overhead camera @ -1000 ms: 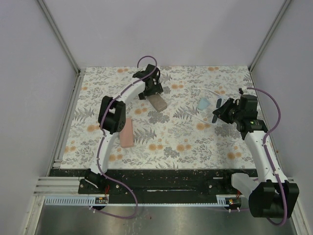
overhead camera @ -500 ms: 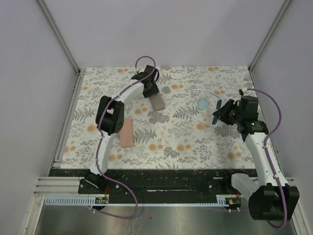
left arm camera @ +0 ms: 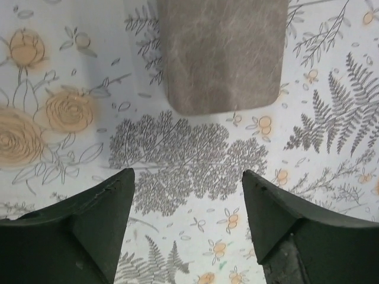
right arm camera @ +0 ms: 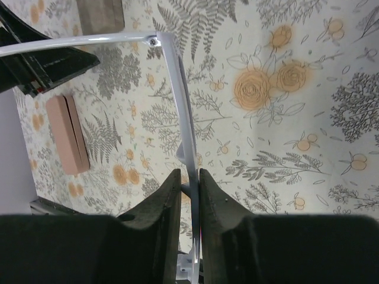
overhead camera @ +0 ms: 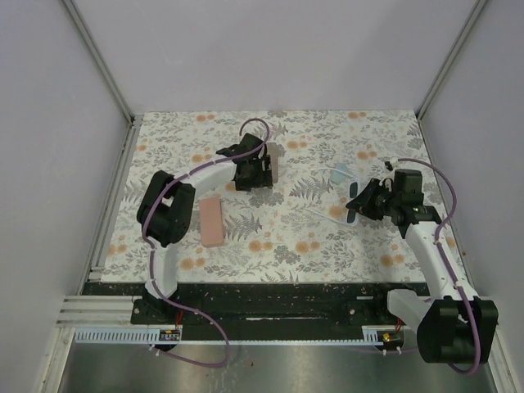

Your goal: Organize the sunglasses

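Observation:
My right gripper (right arm camera: 189, 177) is shut on the thin white-framed sunglasses (right arm camera: 179, 100), pinching the front frame while one temple sticks out to the left. In the top view that gripper (overhead camera: 359, 203) hovers at the right of the floral mat. My left gripper (left arm camera: 188, 189) is open with only bare mat between its fingers. The tan case (left arm camera: 222, 53) lies just ahead of them, apart from both. In the top view the left gripper (overhead camera: 252, 173) stands at the mat's middle back, with the tan case (overhead camera: 273, 163) beside it.
A pink case (overhead camera: 212, 219) lies on the left half of the mat, also visible in the right wrist view (right arm camera: 68, 141). A light blue cloth (overhead camera: 340, 172) lies behind the right gripper. Grey walls and metal rails (overhead camera: 115, 205) bound the mat.
The left gripper closed partway and opened again, pulling toward me and right; the tan case now lies more upright. The right gripper carried the white sunglasses slightly left.

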`<state>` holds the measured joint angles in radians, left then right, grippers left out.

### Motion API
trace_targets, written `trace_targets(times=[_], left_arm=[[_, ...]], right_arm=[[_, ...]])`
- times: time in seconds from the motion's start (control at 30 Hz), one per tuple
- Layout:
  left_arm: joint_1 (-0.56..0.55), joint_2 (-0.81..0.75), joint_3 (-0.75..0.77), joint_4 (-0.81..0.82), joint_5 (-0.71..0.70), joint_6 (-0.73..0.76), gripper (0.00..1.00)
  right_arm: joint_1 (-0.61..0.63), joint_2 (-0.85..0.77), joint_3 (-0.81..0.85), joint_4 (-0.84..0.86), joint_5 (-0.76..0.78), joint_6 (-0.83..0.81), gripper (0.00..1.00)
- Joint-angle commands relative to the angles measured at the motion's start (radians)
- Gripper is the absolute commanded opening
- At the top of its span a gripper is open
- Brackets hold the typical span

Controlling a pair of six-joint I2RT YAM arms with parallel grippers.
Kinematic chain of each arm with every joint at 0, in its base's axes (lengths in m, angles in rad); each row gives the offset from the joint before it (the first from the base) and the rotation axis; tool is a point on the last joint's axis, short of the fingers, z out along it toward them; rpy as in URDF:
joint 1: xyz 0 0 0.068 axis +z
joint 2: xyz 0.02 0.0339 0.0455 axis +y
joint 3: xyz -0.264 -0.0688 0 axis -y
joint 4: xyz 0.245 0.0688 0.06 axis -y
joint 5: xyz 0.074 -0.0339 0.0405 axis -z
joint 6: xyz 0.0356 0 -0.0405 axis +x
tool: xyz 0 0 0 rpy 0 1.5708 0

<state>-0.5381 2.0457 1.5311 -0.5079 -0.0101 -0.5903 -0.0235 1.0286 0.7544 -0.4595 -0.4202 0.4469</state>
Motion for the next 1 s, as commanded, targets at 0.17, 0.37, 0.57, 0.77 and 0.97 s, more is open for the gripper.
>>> trace_targets(times=[0.17,0.37,0.57,0.77,0.97], left_arm=[[0.010,-0.303,-0.199,0.130,0.097,-0.014,0.90],[0.026,-0.459,-0.244,0.138,0.131,-0.034,0.89],[0.035,-0.521,-0.243,0.150,0.237,-0.049,0.83],[0.001,-0.510,-0.295,0.219,0.387,-0.088,0.63],[-0.069,-0.489,-0.318,0.276,0.453,-0.106,0.47]], right_arm=[[0.190,0.043,-0.012,0.022,-0.011,-0.039,0.17],[0.283,0.088,-0.026,0.064,-0.029,-0.060,0.17],[0.359,0.103,-0.020,0.074,-0.005,-0.066,0.16],[0.396,0.136,0.013,0.076,0.017,-0.071,0.16],[0.407,0.171,0.068,0.071,0.021,-0.077,0.15]])
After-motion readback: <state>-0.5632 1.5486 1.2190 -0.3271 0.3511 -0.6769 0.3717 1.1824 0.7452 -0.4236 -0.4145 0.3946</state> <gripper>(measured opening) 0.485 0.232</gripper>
